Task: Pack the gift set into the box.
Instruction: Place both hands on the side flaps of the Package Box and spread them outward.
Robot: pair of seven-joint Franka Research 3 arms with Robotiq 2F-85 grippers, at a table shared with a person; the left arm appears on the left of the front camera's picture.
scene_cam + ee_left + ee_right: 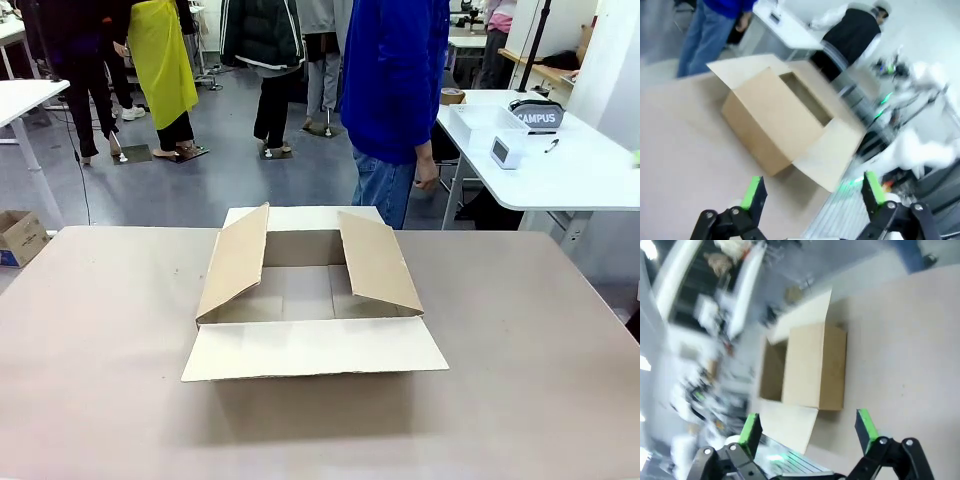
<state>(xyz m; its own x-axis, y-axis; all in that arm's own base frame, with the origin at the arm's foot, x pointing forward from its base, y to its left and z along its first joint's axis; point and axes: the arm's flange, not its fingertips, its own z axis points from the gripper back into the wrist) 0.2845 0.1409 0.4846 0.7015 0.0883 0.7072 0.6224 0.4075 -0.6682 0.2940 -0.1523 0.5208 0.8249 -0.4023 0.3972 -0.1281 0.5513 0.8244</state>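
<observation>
The box (310, 295) is a shallow brown cardboard carton in the middle of the table, front and back flaps spread open, side flaps leaning inward, and its inside bare. It also appears in the left wrist view as the box (777, 117) and in the right wrist view as the box (807, 365). My left gripper (812, 192) hangs open well short of the carton, nothing between its green-padded fingers. My right gripper (807, 432) is open too, off to the carton's other side. The gift set is out of view.
A person in a blue top and jeans (395, 95) stands at the far edge of the table (100, 330). A white desk (560, 160) with small items stands at the back right. A small printed carton (20, 237) sits on the floor at left.
</observation>
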